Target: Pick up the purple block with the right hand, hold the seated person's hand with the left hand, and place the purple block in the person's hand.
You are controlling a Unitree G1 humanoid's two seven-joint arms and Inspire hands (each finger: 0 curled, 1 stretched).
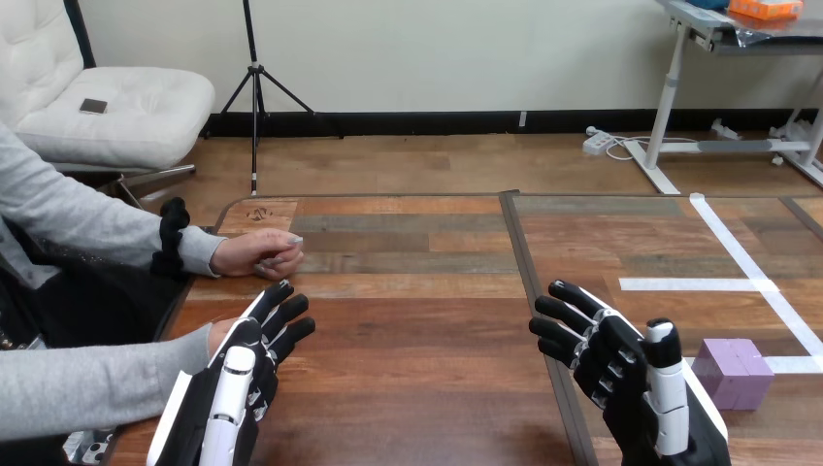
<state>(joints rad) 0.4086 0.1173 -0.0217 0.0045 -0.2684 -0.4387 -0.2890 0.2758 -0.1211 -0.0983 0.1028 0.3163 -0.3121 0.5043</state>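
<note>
Rising from the bottom edge at left, left hand (243, 374): fingers straight, slightly fanned, pointing up and to the right, clasping nothing. Tucked just behind it, the person's nearer hand (219, 334), reaching in from the left on a grey sleeve (87, 383) and mostly hidden by the robot palm; touching or merely overlapped, cannot tell. Rising at bottom right, right hand (626, 374): fingers released, spread and lightly bent, empty, thumb upright on the near side. Just beside it to the right, clearly apart, purple block (735, 372): flat on the wooden table (417, 330), untouched. Running behind and to the right of the block, white tape (699, 284) in straight strips on the tabletop. Passing front to back under the right hand, a dark seam (514, 243) between table sections. Farther back at the table's left edge, the person's farther hand (254, 254): fingers curled in, resting on the wood, well apart from both robot hands and from the block.
</note>
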